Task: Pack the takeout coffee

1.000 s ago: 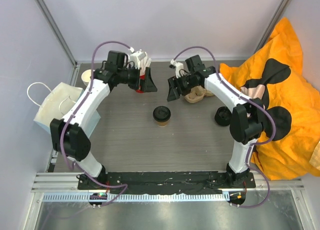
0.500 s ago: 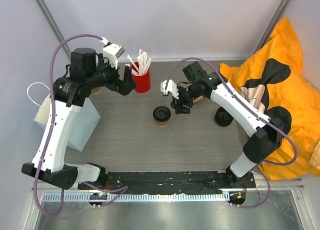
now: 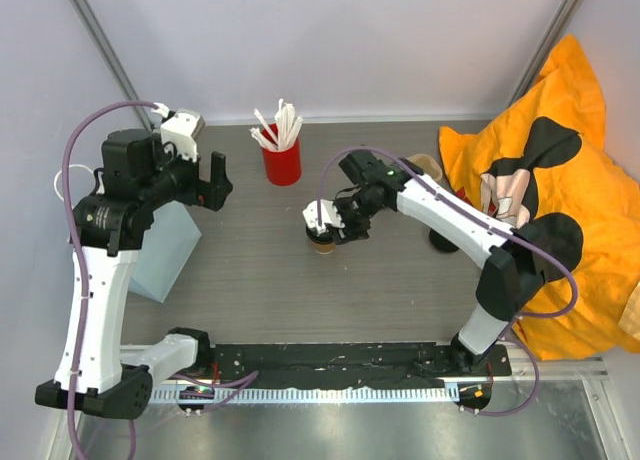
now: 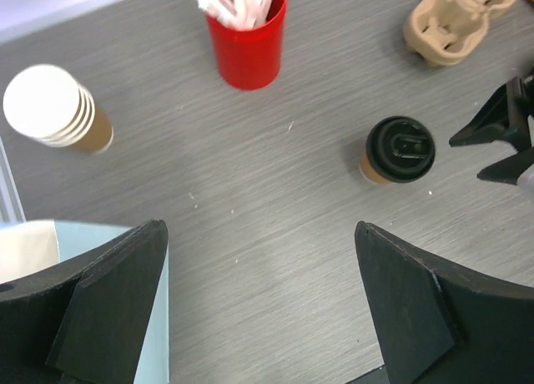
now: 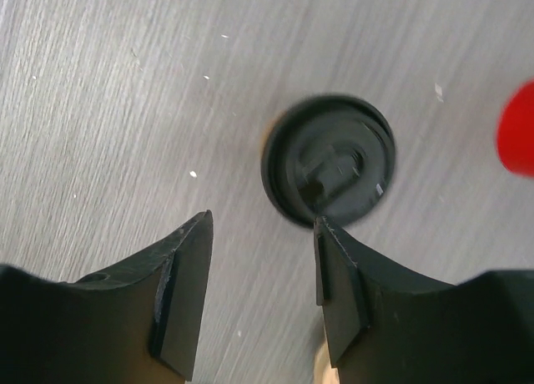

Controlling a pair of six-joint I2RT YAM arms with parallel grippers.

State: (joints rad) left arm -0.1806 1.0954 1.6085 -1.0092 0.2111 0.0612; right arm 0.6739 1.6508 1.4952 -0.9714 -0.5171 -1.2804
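The takeout coffee (image 3: 321, 244) is a small tan kraft cup with a black lid, upright mid-table. It also shows in the left wrist view (image 4: 399, 150) and the right wrist view (image 5: 329, 159). My right gripper (image 3: 336, 224) is open just above it and to its right. In the right wrist view the gripper (image 5: 263, 267) holds nothing, and the lid lies just beyond the right fingertip. My left gripper (image 3: 214, 180) is open and empty, raised above the table beside the bag; in its own view (image 4: 259, 309) only bare table lies between the fingers.
A pale blue paper bag (image 3: 165, 255) stands at the left. A red cup of white sticks (image 3: 283, 163) stands at the back. A stack of kraft cups (image 4: 54, 108) and a moulded cup carrier (image 4: 459, 21) are also at the back. An orange cloth (image 3: 560, 180) fills the right side.
My right gripper moved from the cup carrier down to the lidded cup. My left arm swung left and up from the red cup to a spot by the bag.
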